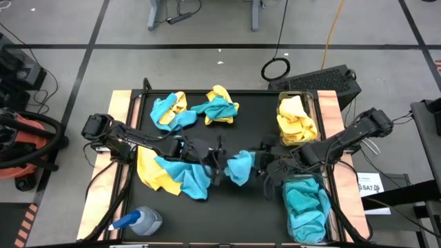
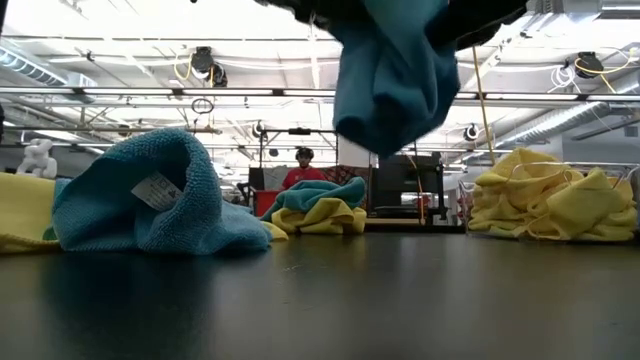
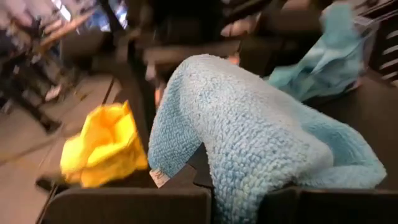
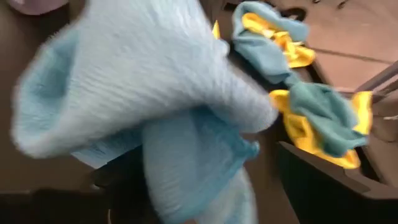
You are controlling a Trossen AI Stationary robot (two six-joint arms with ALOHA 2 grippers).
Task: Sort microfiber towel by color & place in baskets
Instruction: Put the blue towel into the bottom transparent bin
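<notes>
Mid-bench: teal towel (image 1: 240,167) hanging clear of the surface between both grippers. Left gripper (image 1: 218,162) pinching its left end, fingers pressed together on the cloth. Right gripper (image 1: 262,164) at its right end, fingers spread wide. Along the right edge, yellow-filled basket (image 1: 311,103) behind teal-filled basket (image 1: 331,207).

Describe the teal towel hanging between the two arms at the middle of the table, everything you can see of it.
The teal towel is a small soft cloth with a looped, fuzzy microfiber weave, bunched and folded rather than spread flat. It hangs lifted above the dark table, as the low view shows, drooping in a rounded fold. The left claw is shut on one side of it; the right claw stands open at the other side. A white label shows at one edge in the left wrist view.
</notes>
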